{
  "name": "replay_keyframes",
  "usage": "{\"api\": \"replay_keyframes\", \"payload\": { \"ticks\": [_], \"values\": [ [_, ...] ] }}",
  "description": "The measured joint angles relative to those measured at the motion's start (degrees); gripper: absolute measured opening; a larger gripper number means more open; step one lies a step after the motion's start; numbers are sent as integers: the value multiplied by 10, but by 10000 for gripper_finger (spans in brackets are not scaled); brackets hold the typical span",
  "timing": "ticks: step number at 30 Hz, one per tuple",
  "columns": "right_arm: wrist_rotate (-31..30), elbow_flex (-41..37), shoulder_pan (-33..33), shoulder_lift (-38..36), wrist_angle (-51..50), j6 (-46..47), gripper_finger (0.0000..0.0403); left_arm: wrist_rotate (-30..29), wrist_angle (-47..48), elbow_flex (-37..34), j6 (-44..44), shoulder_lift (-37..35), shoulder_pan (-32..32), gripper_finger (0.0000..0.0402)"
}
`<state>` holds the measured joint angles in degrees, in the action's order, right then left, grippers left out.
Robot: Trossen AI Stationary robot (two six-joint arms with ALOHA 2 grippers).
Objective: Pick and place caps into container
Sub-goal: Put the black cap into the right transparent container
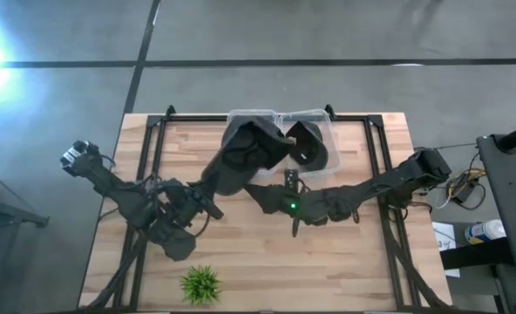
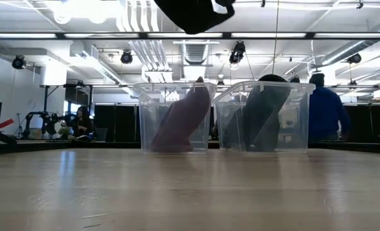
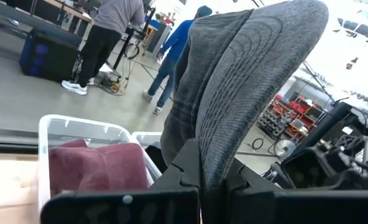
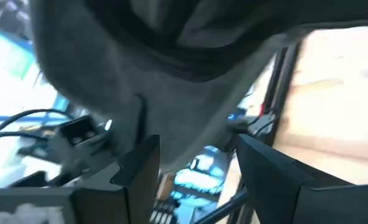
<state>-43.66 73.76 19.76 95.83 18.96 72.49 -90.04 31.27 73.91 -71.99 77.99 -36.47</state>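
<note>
A dark grey cap [image 1: 243, 155] is held up in the air near the two clear tubs [image 1: 321, 118] at the table's far edge. It shows at the top of the low view as the cap [image 2: 190, 14]. My left gripper [image 1: 216, 181] is shut on it. My right gripper [image 1: 258, 192] is open just to its near right, and in the right wrist view the gripper [image 4: 196, 165] has a finger on either side of the cap's hanging cloth [image 4: 190, 118]. A maroon cap [image 2: 180, 122] leans in the left tub. Another dark cap [image 2: 262, 119] leans in the right tub. My left gripper pinches the cap's stitched brim [image 3: 212, 155] between its two fingers [image 3: 190, 165], coming from the table's left and near side. The cap is lifted clear of the table, and the brim rises beyond the fingers. Whether my right gripper touches the cloth, I cannot tell.
A small green plant [image 1: 201, 283] stands near the table's near edge, left of the middle. A black frame [image 1: 376, 174] runs along the table's sides. The wood between the arms and the near edge is otherwise bare. People [image 3: 109, 31] stand in the room beyond.
</note>
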Motion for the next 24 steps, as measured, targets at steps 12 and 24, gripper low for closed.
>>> {"api": "replay_keyframes", "payload": {
  "ticks": [12,24],
  "values": [
    [-12,0,-9,20,14,0,204,27,-65,0,0,41,8,5],
    [6,1,-14,21,17,-53,23,14,-80,-1,45,40,11,69]
  ]
}}
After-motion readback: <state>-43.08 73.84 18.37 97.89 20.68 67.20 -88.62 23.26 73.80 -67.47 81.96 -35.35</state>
